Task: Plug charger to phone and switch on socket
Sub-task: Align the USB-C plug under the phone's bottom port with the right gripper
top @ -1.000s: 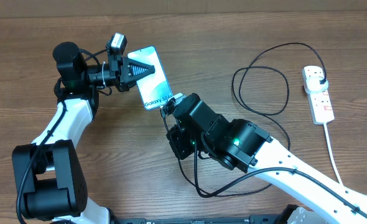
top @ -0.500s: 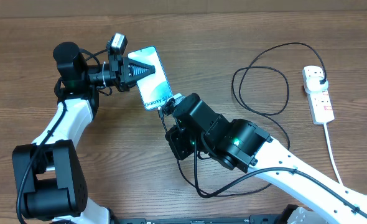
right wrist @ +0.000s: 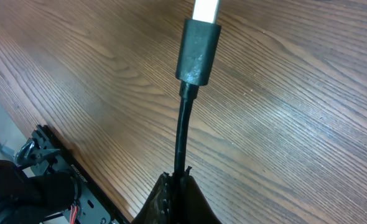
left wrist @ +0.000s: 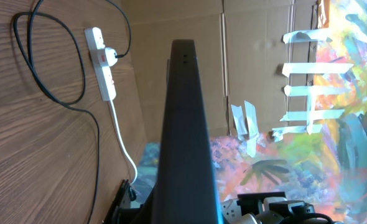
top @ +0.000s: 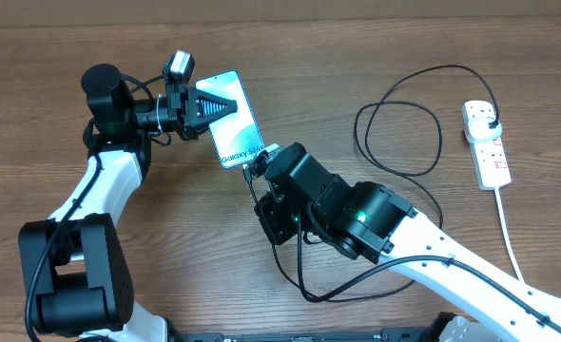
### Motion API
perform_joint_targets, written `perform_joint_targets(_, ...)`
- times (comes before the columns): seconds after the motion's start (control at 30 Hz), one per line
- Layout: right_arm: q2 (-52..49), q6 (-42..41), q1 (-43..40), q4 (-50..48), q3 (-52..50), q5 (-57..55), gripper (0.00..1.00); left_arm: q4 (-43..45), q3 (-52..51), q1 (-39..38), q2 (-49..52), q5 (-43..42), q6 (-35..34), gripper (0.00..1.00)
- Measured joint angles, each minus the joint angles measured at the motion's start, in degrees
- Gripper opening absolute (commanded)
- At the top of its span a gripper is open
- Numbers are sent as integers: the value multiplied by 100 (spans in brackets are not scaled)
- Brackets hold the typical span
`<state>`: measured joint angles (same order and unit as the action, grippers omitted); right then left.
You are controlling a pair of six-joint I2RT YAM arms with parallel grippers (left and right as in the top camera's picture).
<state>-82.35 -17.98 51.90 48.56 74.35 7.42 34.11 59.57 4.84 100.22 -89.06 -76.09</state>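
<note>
My left gripper (top: 225, 106) is shut on the phone (top: 244, 135), holding it with its lit blue screen up and the "Galaxy" end toward my right arm. In the left wrist view the phone (left wrist: 185, 124) shows edge-on as a dark slab. My right gripper (right wrist: 182, 180) is shut on the black charger cable (right wrist: 182, 134); its connector (right wrist: 198, 51) meets the phone's lit end (right wrist: 207, 9). The cable (top: 395, 133) loops across the table to a white plug (top: 491, 122) seated in the white socket strip (top: 487, 144), also in the left wrist view (left wrist: 102, 62).
The strip's white cord (top: 509, 237) runs toward the front right edge. Slack black cable (top: 304, 280) hangs under my right arm. Brown cardboard (left wrist: 190, 18) and a colourful backdrop (left wrist: 333, 112) lie beyond the table.
</note>
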Motion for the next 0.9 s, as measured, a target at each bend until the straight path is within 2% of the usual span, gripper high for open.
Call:
perform_joint_targets(0.63,-114,13,0,-101,0,-68,4,0,2,-50,0,-15,144,4)
perform_joint_targets(0.9,-120,50,0,105,0,-85,4,0,2,-111,0,-17,748,4)
